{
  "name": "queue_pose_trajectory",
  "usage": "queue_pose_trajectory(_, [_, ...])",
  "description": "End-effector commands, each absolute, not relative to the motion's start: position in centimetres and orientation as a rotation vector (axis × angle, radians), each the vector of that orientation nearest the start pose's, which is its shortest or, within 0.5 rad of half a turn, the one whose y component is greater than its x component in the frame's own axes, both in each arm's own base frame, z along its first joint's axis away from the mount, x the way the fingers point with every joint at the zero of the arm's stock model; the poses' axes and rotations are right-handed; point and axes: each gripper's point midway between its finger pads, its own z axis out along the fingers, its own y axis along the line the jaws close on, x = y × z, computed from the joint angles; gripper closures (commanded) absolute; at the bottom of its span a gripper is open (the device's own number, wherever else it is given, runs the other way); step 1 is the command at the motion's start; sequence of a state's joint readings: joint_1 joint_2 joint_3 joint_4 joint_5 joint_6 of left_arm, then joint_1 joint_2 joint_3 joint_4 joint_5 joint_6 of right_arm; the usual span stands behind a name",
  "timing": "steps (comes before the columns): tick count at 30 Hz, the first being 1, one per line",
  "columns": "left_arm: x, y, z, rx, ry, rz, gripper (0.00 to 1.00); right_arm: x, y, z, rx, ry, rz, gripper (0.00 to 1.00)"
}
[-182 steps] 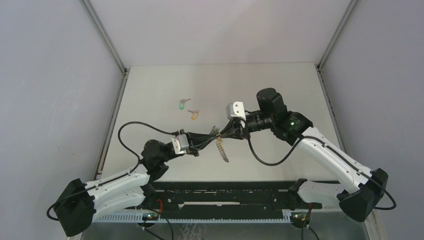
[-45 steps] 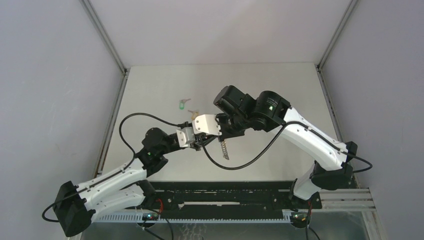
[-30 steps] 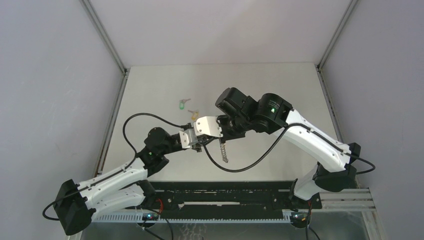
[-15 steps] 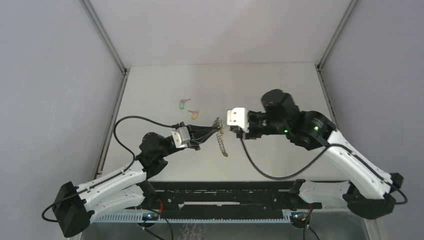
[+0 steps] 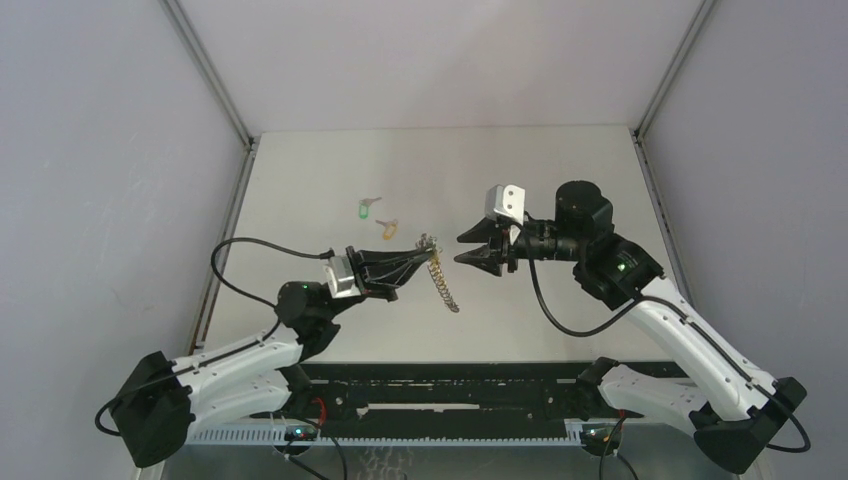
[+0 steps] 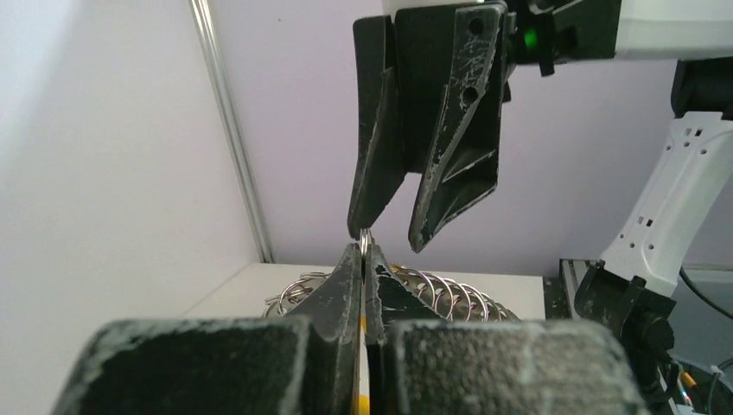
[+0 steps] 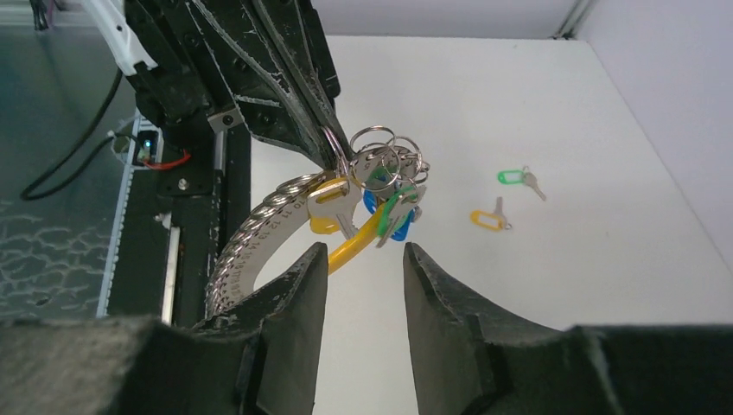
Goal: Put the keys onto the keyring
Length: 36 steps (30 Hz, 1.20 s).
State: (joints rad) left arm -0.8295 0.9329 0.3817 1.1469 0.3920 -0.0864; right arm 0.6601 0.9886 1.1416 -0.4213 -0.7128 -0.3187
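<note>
Keyring (image 5: 440,280) dangles from left gripper (image 5: 424,252) (apparently pinched).

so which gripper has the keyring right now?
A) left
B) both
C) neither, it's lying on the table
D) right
A: the left gripper is pinched shut on a ring of the keyring and holds it up off the table, while the right gripper faces it with its jaws open, gripping nothing.
</note>
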Motion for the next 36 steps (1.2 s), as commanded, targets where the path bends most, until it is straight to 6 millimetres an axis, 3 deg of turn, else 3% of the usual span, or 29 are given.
queue_pose_trajectory(1, [15.3,-26.7,37.6,0.626,0.662,-1.077,1.00,17.6,28.0,37.3,-1.172,1.237,0.999,0.62])
queue_pose_trajectory(9, [15.1,-26.8,38.0,0.651,0.645,-1.098,1.00,17.3,28.4,37.8,-1.125,1.221,1.086,0.61])
queue_pose_trajectory(16, [14.4,-27.3,38.2,0.688,0.633,-1.138,1.00,17.1,29.2,37.6,-1.136,1.213,1.156,0.68])
queue_pose_trajectory(23, [14.1,-27.2,38.4,0.696,0.622,-1.145,1.00,15.8,29.8,37.3,-1.198,1.182,1.211,0.70])
queue_pose_trajectory(31, [13.9,-27.4,38.5,0.710,0.616,-1.157,1.00,15.5,30.4,36.5,-1.232,1.187,1.229,0.77])
queue_pose_trajectory(36, [13.7,-27.3,38.7,0.713,0.607,-1.160,1.00,15.4,30.5,35.9,-1.253,1.194,1.244,0.87])
